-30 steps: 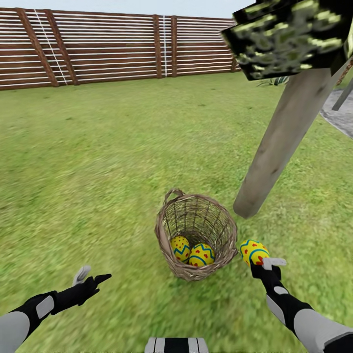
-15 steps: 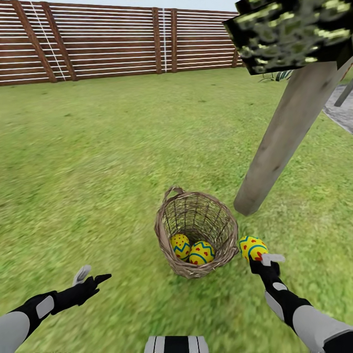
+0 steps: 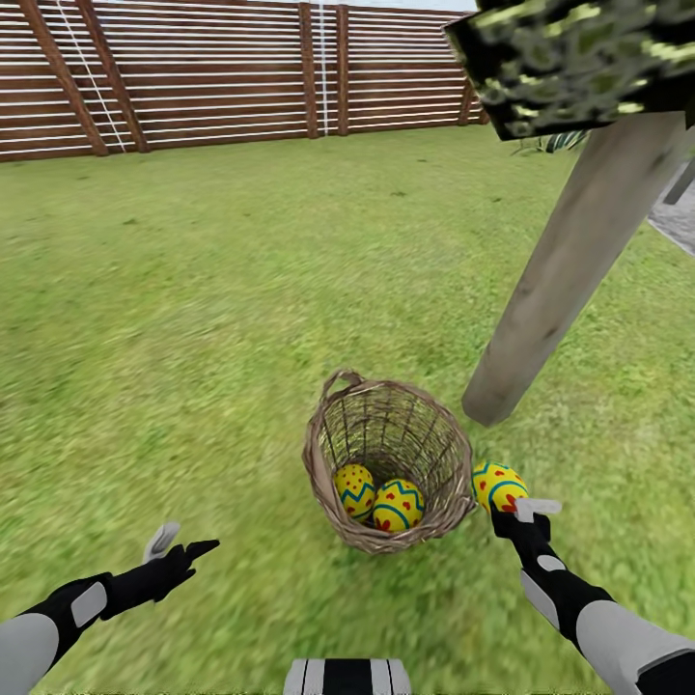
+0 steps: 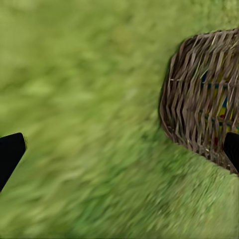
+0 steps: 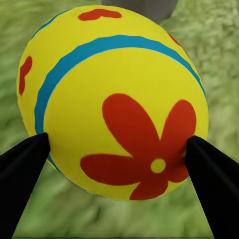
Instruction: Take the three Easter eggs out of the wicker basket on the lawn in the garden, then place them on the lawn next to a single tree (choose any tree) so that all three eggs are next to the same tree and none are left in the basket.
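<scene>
The wicker basket (image 3: 386,463) stands on the lawn (image 3: 193,309) in the head view, with two yellow Easter eggs (image 3: 355,487) (image 3: 398,504) inside it. My right gripper (image 3: 509,507) is shut on the third egg (image 3: 496,485), just right of the basket and near the foot of the tree (image 3: 555,280). In the right wrist view that egg (image 5: 114,99) sits between both black fingertips (image 5: 22,164). My left gripper (image 3: 181,545) hangs open over the grass, left of the basket. The left wrist view catches the basket's woven side (image 4: 204,94).
A brown slatted fence (image 3: 241,77) closes the far side of the lawn. The tree's dark-green leaf cluster (image 3: 579,58) hangs at the upper right. A strip of grey paving (image 3: 676,217) lies beyond the trunk at the right edge. Open grass spreads left and ahead.
The head view has tilted down slightly. My right gripper with its egg has shifted a little up toward the tree's base. The left arm and the basket hold their places.
</scene>
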